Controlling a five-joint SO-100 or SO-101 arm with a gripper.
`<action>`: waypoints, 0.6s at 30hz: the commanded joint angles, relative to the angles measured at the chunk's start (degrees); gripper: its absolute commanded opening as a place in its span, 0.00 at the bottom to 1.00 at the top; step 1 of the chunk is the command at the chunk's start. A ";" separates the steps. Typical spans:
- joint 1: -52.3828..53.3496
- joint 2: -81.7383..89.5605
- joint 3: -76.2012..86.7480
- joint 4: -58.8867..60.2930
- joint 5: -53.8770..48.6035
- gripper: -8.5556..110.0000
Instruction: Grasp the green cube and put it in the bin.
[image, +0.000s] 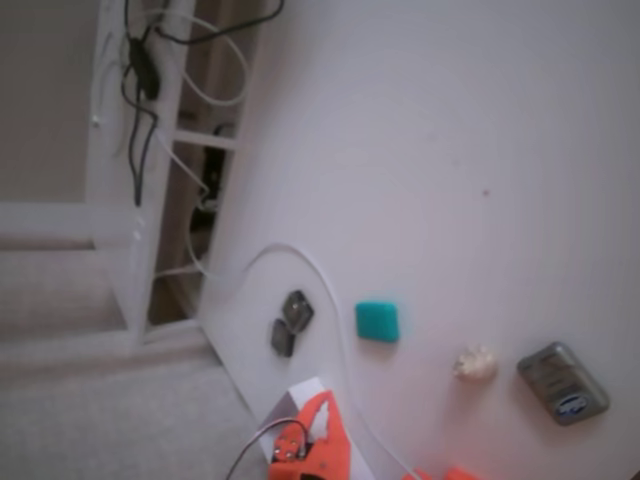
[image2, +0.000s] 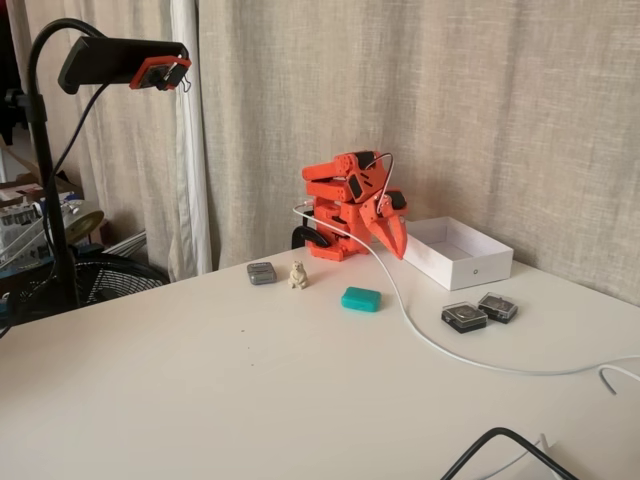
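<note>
A room in a home. Beige linen curtains (image2: 330, 100) hang behind the white counter (image2: 200, 390); a floor fan (image2: 100, 280) stands at 9 o'clock beside a gooseneck camera stand (image2: 45, 160); carpeted floor (image: 90, 400) lies below a white shelf frame (image: 130, 150).

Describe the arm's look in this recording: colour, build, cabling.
The arm is bright orange plastic with blocky segments and black motor housings. Its end effector tapers to a pointed orange tip. A thin wire loops over the top, and a white cable trails from its base across the table.
</note>
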 joint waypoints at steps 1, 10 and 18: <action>-0.18 0.62 -0.53 0.09 0.00 0.00; -0.18 0.62 -0.53 0.09 0.00 0.00; -0.70 0.62 -0.53 0.09 -0.70 0.04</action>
